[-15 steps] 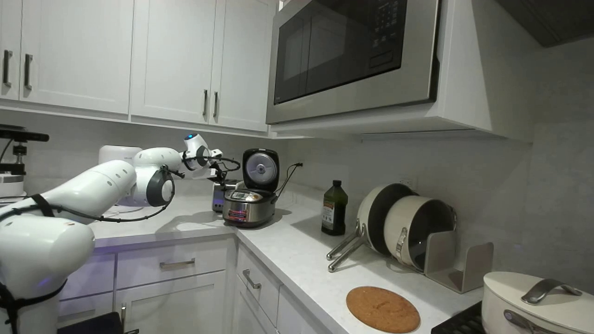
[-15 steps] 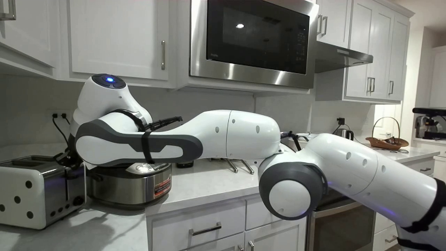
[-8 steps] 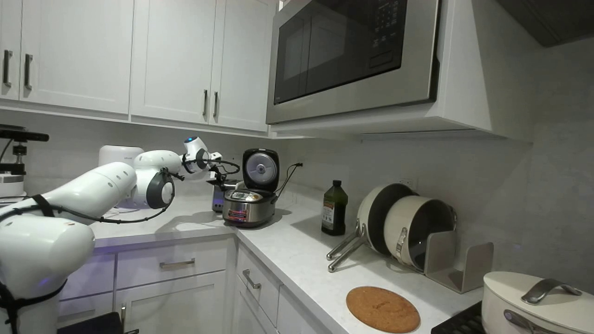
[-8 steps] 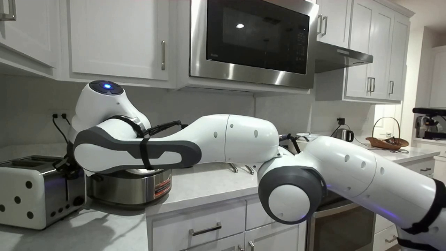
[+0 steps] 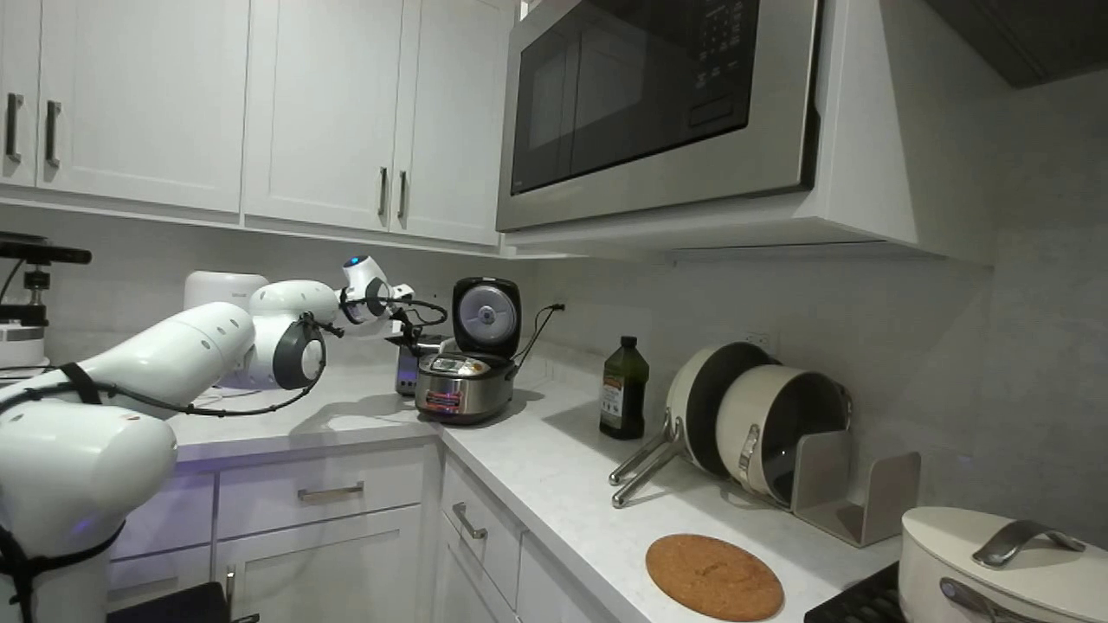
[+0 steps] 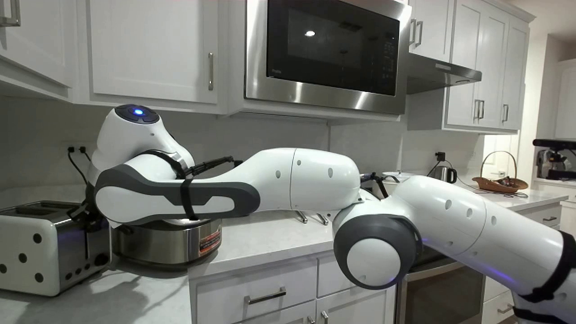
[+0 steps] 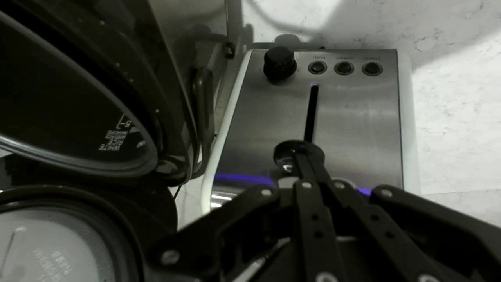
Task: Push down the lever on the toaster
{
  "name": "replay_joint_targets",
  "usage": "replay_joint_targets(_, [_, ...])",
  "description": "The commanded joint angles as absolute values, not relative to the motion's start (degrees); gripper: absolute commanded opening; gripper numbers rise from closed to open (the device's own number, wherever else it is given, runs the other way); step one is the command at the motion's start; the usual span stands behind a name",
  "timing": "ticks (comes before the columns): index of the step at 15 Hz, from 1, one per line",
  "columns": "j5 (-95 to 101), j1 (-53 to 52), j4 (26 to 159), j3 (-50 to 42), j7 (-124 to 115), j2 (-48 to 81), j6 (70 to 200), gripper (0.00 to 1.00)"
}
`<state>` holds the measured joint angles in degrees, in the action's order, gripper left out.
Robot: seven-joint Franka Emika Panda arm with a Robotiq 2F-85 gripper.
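Note:
The toaster [image 6: 27, 252] is a white and silver box with black dots on its end, in the corner of the counter. It also shows in an exterior view [image 5: 407, 374], partly hidden behind the rice cooker. In the wrist view its steel front [image 7: 360, 117] has a dark slot. The round black lever knob [image 7: 282, 156] sits at the slot's end away from the buttons. My gripper [image 7: 306, 150] is shut, its fingertips together and overlapping the knob; contact is not clear. In the exterior views the gripper [image 6: 80, 215] is at the toaster's front near the top [image 5: 403, 340].
An open rice cooker [image 5: 467, 389] stands close beside the toaster, its lid [image 5: 487, 313] raised. The toaster's black dial [image 7: 280, 62] and small buttons [image 7: 344, 68] lie past the slot's far end. A dark bottle [image 5: 623, 389] and racked pans [image 5: 753, 424] stand farther along the counter.
My hand and forearm have moved down slightly since a second ago, bringing the gripper lower at the toaster's front. Over the last half second almost nothing has moved.

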<state>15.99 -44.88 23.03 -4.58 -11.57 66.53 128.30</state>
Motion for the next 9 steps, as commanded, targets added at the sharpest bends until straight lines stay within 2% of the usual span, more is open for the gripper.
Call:
replay_joint_targets(1, [16.7,-45.4,25.5,-5.8,-13.4,64.8,129.4,0.0])
replay_joint_targets(9, [16.7,-45.4,25.8,-5.9,-13.5,65.1,129.5,0.0])
